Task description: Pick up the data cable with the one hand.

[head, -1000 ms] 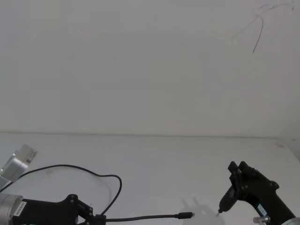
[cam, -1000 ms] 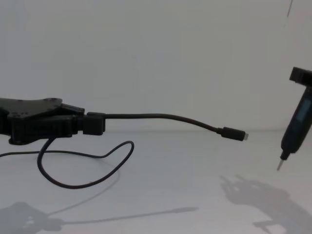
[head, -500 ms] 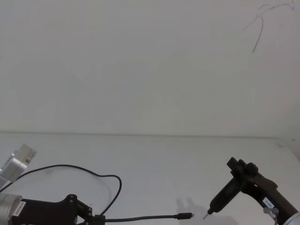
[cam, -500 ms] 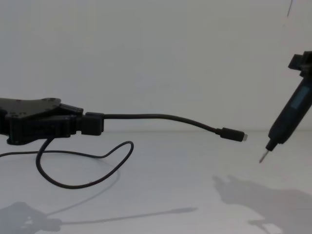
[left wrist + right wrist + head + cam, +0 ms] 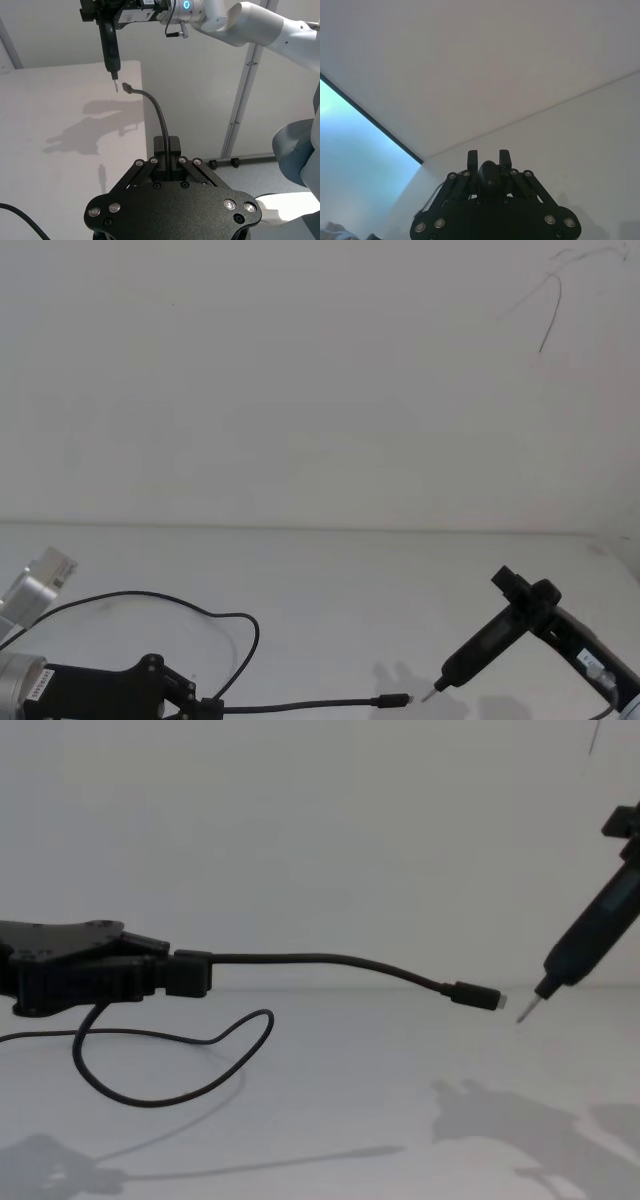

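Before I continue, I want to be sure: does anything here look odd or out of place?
Nothing looks damaged. One oddity: the left gripper holds the cable by its cord, so its connector juts out in mid-air, and the tip of the tool in the right gripper almost meets it.

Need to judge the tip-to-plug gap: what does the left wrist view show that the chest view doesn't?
Left wrist view: the left gripper from behind, shut on the data cable's cord, and the right arm's lit wrist. Chest view: the cable's slack loop lying on the table, the held end above it. Both: the pointed tool in the right gripper, near the connector, not touching.
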Motion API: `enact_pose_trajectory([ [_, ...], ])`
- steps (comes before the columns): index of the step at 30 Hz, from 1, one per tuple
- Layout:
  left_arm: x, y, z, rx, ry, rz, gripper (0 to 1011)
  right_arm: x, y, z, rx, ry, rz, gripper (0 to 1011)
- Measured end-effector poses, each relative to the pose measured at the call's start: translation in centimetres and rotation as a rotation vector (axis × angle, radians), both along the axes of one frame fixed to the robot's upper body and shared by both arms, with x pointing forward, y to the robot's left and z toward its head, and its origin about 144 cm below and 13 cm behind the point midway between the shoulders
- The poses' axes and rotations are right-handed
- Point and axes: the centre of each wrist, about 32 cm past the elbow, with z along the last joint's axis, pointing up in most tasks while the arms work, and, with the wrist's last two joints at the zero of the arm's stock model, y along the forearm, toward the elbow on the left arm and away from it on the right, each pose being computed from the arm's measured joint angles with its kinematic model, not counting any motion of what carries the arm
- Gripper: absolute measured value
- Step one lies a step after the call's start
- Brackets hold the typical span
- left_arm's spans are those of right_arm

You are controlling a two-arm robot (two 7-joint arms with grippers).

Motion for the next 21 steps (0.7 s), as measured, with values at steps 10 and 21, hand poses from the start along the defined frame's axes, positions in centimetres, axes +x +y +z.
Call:
enact_pose_trajectory([
  [10, 0.00, 0.01, 0.00, 0.000, 0.000, 0.000, 48, -0.11, -0.47, 0.69, 0.060, 0.008, 0.023, 251],
  [21, 0.00, 0.00, 0.00, 0.000, 0.000, 0.000, 48, -0.38, -0.53, 0.72, 0.078, 0.008, 0.055, 251],
])
